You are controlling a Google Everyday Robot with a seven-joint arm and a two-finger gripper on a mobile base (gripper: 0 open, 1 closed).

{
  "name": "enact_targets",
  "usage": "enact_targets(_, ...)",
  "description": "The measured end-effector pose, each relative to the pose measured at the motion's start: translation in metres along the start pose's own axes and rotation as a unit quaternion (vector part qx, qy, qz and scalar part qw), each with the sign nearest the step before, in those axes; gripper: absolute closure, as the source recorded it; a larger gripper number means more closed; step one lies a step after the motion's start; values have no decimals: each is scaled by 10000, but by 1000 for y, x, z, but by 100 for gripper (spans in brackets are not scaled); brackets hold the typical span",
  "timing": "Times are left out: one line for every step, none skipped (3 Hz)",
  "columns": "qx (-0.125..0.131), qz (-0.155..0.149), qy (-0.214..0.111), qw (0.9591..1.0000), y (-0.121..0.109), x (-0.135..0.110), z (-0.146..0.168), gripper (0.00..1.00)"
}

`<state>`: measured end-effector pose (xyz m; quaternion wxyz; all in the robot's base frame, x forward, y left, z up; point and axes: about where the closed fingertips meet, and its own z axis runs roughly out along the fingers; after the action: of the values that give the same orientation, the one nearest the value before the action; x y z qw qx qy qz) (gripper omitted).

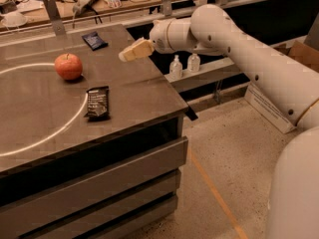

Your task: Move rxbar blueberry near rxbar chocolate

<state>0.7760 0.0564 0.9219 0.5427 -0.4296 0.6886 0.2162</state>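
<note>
Navy-blue flat rectangular wrapper, rxbar blueberry (94, 40), at far edge of grey table (144, 93), 10 o'clock of tan gripper (130, 53) hovering above; jaw state: cannot tell. Best to grasp across narrow width, then carry toward 6 o'clock, to black white-lettered rxbar chocolate (97, 102).

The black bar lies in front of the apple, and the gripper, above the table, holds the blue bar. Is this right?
No. The camera view shows the blue bar lying on the table behind the apple, apart from the gripper. The rest holds: the gripper is above the table, the black bar in front of the apple.
</note>
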Motion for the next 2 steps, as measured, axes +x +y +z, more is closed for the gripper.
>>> enact_targets(44,70,-115,9999,0,-3,4,0)
enact_targets(66,204,-422,9989,-8,-8,39,0)
